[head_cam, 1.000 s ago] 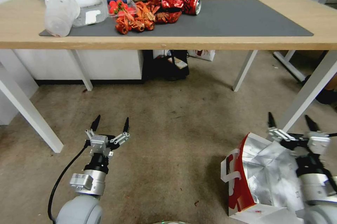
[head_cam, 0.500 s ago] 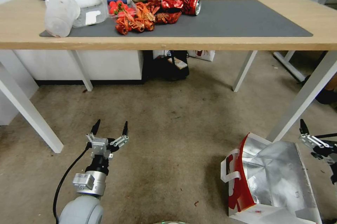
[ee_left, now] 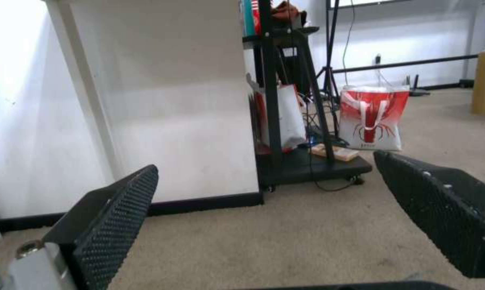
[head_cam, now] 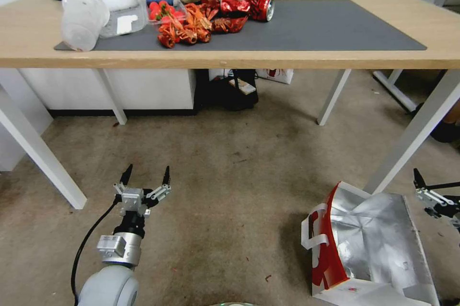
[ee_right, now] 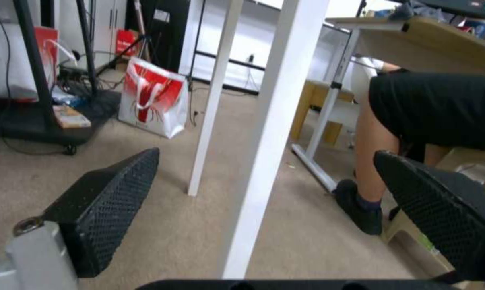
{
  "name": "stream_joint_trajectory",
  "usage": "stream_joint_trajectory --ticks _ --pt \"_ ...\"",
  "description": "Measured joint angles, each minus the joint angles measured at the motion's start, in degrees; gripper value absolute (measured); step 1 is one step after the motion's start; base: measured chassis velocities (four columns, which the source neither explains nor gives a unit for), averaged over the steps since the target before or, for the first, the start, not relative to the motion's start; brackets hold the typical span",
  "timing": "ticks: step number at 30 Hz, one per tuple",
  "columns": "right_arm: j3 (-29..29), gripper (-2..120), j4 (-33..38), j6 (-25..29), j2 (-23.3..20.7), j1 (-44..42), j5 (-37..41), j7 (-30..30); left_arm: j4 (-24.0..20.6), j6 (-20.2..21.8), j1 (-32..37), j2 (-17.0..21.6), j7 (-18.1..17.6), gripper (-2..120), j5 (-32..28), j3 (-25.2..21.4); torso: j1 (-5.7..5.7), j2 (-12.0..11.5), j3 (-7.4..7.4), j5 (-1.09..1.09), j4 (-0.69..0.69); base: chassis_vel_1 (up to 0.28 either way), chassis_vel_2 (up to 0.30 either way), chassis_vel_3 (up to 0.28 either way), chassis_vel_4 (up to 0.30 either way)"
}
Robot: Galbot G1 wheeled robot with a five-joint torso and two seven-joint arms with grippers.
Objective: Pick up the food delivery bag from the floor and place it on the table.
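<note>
The food delivery bag [head_cam: 373, 248] stands on the floor [head_cam: 230, 186] at the lower right of the head view, its top open, showing silver foil lining, a red side and a white handle. My right gripper [head_cam: 433, 195] hovers just right of the bag at the head view's edge, apart from it. In the right wrist view the gripper [ee_right: 266, 153] is open and holds nothing. My left gripper [head_cam: 146, 176] is open low over the carpet at the lower left, and the left wrist view shows nothing within the gripper [ee_left: 266, 160]. The table [head_cam: 335, 59] with its dark mat [head_cam: 311, 23] spans the top.
A white table leg [head_cam: 412, 138] slants down just behind the bag. Tubs, a blue cup, red food and a crushed can [head_cam: 261, 7] crowd the mat's left half. A black cart [head_cam: 232, 90] and another red-and-white bag [head_cam: 275, 75] sit under the table.
My right gripper has swung from over the bag's far edge out to the right, now mostly past the head view's edge. The left gripper has drifted slightly. The bag has stayed put.
</note>
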Motion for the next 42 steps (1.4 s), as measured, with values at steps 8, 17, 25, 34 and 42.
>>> stream_joint_trajectory --ticks 8,17,25,34,42 --pt "-0.24 100 -5.33 0.87 -1.22 1.93 -1.23 -1.41 -0.10 -0.19 0.42 -0.55 -1.03 100 0.21 -0.01 0.00 0.01 0.00 -0.01 0.00 0.000 0.000 0.000 0.000" --pt "-2.07 100 -10.29 1.13 -1.29 3.47 -2.19 -2.35 -0.56 -0.25 0.68 -0.77 -1.56 100 0.47 0.01 0.00 0.02 0.00 -0.01 0.00 0.000 0.000 0.000 0.000" --pt "-3.81 100 -12.95 0.24 -1.54 4.75 -2.56 -2.22 -1.00 -0.25 0.99 -1.28 -2.43 100 0.99 0.08 0.00 0.03 0.00 -0.01 0.00 0.000 0.000 0.000 0.000" --pt "-6.19 100 -15.53 -2.26 -1.88 6.01 -2.55 -0.59 -1.21 -0.23 0.97 -1.15 -3.64 100 1.10 0.07 0.00 0.03 0.03 -0.01 0.00 0.000 0.000 0.000 0.000" --pt "-7.48 100 -16.39 -4.41 -2.08 6.90 -3.54 -0.55 -1.21 -0.23 1.12 -1.33 -4.45 100 1.42 0.37 0.01 0.03 0.07 -0.02 0.00 0.000 0.000 0.000 0.000"
